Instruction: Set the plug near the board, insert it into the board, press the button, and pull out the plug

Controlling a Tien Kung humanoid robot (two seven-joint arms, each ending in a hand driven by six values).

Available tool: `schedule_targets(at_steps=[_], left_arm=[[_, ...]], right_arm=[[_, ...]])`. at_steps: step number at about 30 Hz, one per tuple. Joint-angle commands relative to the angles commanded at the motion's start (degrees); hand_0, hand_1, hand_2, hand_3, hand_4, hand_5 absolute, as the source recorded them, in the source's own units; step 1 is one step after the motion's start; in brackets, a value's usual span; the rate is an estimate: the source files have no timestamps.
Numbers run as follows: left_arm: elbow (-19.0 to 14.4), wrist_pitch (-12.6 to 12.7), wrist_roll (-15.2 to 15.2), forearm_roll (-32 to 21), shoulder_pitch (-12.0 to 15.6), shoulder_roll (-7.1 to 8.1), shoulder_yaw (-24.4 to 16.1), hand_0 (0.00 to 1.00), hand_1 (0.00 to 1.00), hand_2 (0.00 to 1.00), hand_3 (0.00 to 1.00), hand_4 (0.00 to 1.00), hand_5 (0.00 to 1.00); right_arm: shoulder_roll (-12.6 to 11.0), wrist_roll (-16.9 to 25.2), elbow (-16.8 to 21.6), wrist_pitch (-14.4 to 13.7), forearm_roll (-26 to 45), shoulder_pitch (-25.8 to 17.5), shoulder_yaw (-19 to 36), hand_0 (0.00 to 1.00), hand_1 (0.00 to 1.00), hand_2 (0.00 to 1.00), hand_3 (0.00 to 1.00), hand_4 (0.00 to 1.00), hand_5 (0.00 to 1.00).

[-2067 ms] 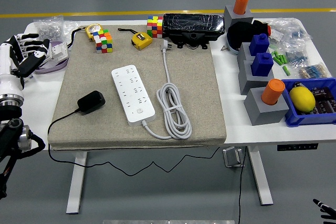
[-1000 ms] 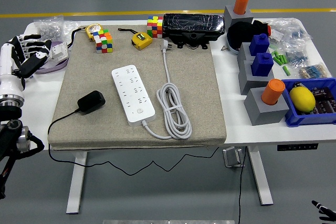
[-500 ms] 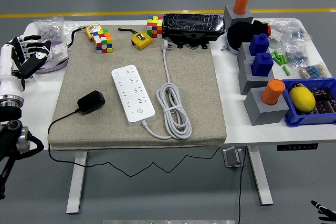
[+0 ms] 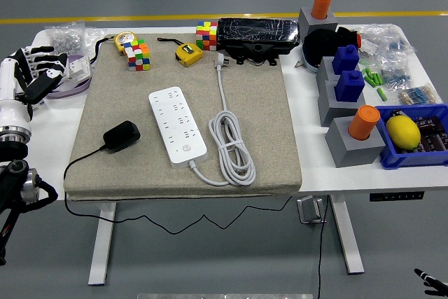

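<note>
A black plug (image 4: 122, 135) lies on the grey mat (image 4: 266, 117), its thin black cable running off the mat's left edge and under the table. Just right of it lies the white power board (image 4: 178, 126), with its round button (image 4: 186, 148) at the near end. The board's own white cord (image 4: 231, 146) is coiled on its right and ends in a plug (image 4: 219, 60) at the back. My left hand (image 4: 35, 75) hovers at the table's left edge, well away from the plug, with fingers relaxed and empty. Only a black tip of my right hand (image 4: 428, 278) shows at the bottom right corner.
Colour cubes (image 4: 138, 54), a yellow tape measure (image 4: 188, 53) and a black case (image 4: 257, 36) line the back. Grey blocks with orange and blue pegs (image 4: 348, 96) and a blue bin holding a lemon (image 4: 403, 131) stand on the right. A purple-rimmed dish (image 4: 70, 83) sits by my left hand.
My left hand has stayed where it was. The plug, the board and the cord have not moved.
</note>
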Motion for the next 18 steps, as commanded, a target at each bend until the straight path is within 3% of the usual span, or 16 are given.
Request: schedule_targets(at_steps=[18], left_arm=[[-0.2,0.0,0.2,-0.1,0.0,0.51,0.5,0.500,0.537,0.527,0.549,0.764,0.270]], right_arm=[[-0.3,-0.2,0.0,0.2,0.1,-0.1,-0.8,0.646,0.642,0.619,0.545,0.970,0.540]])
